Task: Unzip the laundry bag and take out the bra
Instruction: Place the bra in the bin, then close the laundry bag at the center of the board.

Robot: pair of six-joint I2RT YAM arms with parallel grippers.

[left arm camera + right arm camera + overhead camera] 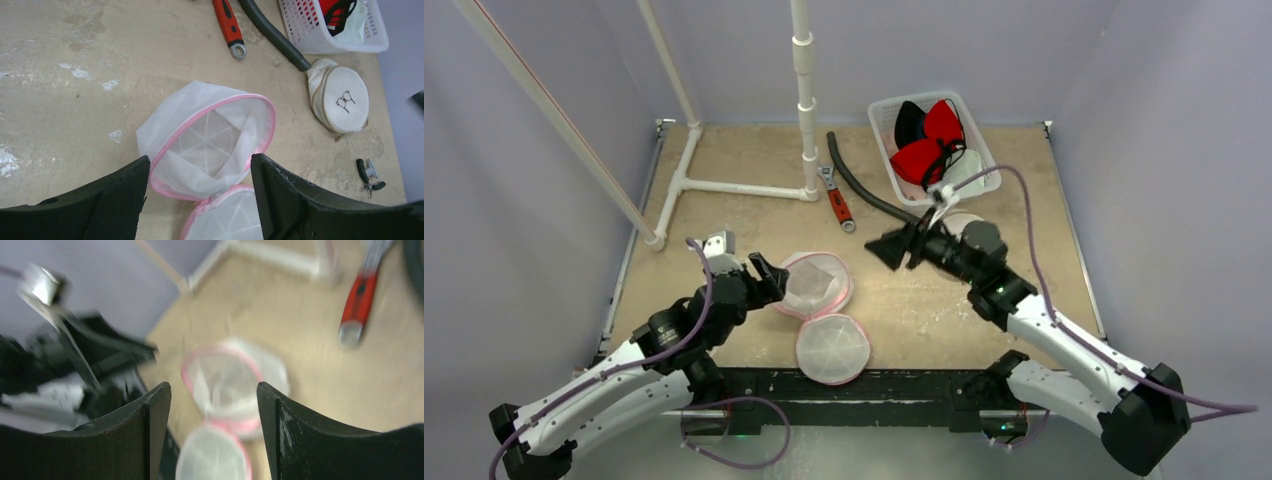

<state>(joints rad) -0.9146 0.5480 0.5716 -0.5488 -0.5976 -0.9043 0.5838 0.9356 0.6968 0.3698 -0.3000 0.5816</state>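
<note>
The white mesh laundry bag with pink trim (pixel 815 282) lies unzipped in the middle of the table. Its round lid (pixel 832 348) is folded out toward the near edge. In the left wrist view the bag (pixel 210 135) looks empty inside. Red and black bras (pixel 932 138) lie in the white basket (pixel 884 112) at the back. My left gripper (pixel 769 279) is open and empty at the bag's left rim; the bag shows between its fingers (pixel 200 170). My right gripper (pixel 892 248) is open and empty, raised to the right of the bag, which shows blurred in its view (pixel 214 395).
A second round beige mesh bag (pixel 340 97) lies near the basket (pixel 345 42), partly hidden under my right arm in the top view. A red-handled wrench (pixel 837 205) and a black hose (pixel 860 186) lie behind the bag. A white pipe frame (pixel 724 186) stands at back left. A small black clip (pixel 369 176) lies at the right.
</note>
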